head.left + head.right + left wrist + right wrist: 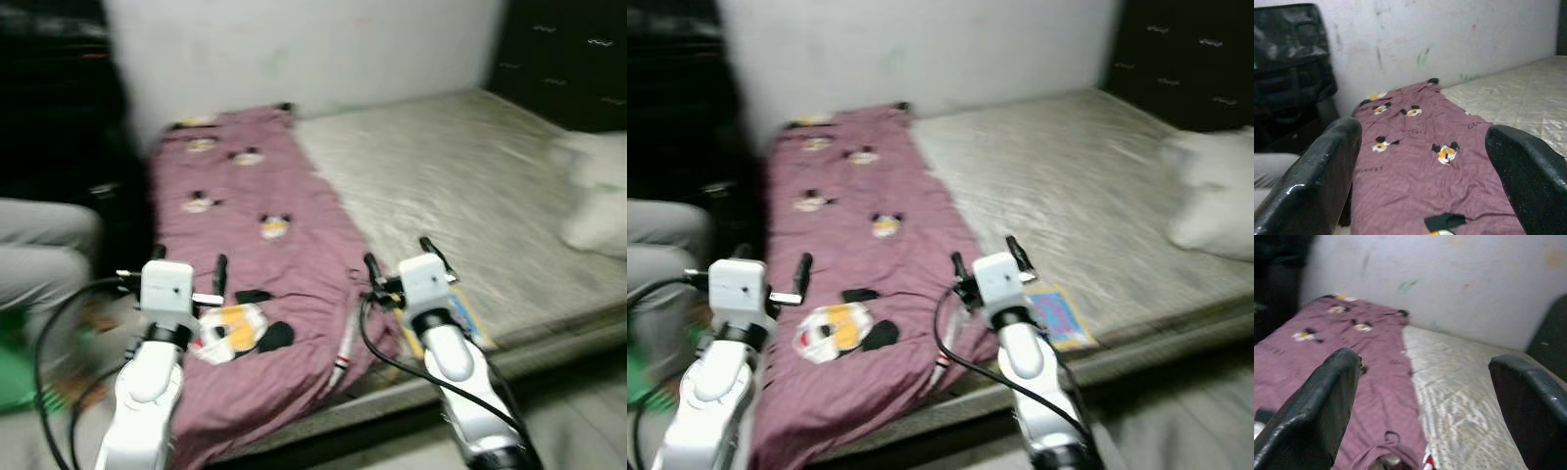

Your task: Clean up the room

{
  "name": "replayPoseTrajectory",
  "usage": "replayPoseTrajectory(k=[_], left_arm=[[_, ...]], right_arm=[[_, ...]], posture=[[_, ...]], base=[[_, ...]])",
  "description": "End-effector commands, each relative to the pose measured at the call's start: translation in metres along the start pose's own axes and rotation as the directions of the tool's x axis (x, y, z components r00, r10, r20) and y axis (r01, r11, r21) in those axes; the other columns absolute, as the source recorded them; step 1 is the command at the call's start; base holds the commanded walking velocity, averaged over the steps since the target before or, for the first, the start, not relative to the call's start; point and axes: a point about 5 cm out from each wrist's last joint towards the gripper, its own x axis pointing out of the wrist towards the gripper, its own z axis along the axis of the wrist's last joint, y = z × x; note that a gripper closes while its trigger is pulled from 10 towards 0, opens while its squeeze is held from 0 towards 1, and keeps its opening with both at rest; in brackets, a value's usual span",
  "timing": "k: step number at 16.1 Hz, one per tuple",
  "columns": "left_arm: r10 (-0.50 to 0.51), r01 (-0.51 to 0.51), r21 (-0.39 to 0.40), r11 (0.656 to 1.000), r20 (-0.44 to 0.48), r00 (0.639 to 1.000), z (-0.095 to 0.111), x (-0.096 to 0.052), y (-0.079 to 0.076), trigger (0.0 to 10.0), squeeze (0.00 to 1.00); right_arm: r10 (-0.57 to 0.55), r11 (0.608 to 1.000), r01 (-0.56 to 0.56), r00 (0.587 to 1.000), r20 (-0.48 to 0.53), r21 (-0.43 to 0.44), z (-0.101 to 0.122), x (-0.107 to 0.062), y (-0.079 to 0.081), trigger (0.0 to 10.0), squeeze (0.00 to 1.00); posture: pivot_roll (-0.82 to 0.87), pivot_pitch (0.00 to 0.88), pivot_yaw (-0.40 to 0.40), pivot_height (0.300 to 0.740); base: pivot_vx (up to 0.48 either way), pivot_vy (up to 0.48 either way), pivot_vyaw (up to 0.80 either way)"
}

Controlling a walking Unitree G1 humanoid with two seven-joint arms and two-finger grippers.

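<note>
1. A maroon blanket (250, 284) printed with cartoon faces is lying along the left strip of the bare mattress (460, 186), its near end draping over the edge.
2. My left gripper (188, 274) is hovering, fingers spread and released, above the blanket's near end.
3. My right gripper (402, 257) is hanging open over the blanket's right border, beside a colourful booklet (1058, 318).
4. A white pillow (593, 196) is resting far right.

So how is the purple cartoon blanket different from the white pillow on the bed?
The purple cartoon-print blanket lies flat along the bed's left side and hangs over the front edge; the plain white pillow sits puffy at the right. The blanket has pictures on it; the pillow has none. Both rest on the pale grey mattress.
</note>
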Motion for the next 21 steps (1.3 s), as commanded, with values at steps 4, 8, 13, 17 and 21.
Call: replayPoseTrajectory(k=[4, 8, 13, 17, 21], left_arm=[[0.026, -0.026, -0.019, 0.999, 0.003, 1.0, 0.003, -0.006, 0.003, 10.0, 0.0], [-0.046, 0.047, -0.056, 0.997, 0.015, 0.999, 0.008, -0.004, -0.004, 10.0, 0.0], [-0.086, 0.089, -0.085, 0.992, 0.034, 0.996, 0.014, -0.003, -0.008, 10.0, 0.0], [-0.096, 0.099, -0.096, 0.99, 0.036, 0.995, 0.014, -0.003, -0.009, 10.0, 0.0], [-0.101, 0.104, -0.1, 0.99, 0.034, 0.994, 0.015, -0.003, -0.009, 10.0, 0.0]], right_arm=[[0.024, 1.0, -0.025, 0.999, 0.024, 0.015, 0.007, -0.001, -0.001, 10.0, 0.0], [0.023, 0.999, -0.024, 0.999, 0.029, 0.048, 0.008, -0.004, -0.002, 10.0, 0.0], [0.026, 0.998, -0.028, 0.999, 0.045, 0.054, 0.013, -0.007, 0.0, 10.0, 0.0], [0.035, 0.998, -0.038, 0.998, 0.042, 0.058, 0.014, -0.004, 0.001, 10.0, 0.0], [0.035, 0.998, -0.038, 0.998, 0.045, 0.059, 0.014, -0.002, 0.002, 10.0, 0.0]], posture=[[-0.02, 0.0, 0.005, 0.74], [-0.03, 0.005, 0.011, 0.74], [-0.04, 0.016, 0.023, 0.74], [-0.03, 0.019, 0.021, 0.74], [-0.03, 0.019, 0.023, 0.74]], base=[[0.0, 0.0, 0.8], [0.0, 0.0, 0.32], [0.0, 0.0, 0.0], [0.315, 0.0, 0.0], [0.332, 0.0, 0.0]])
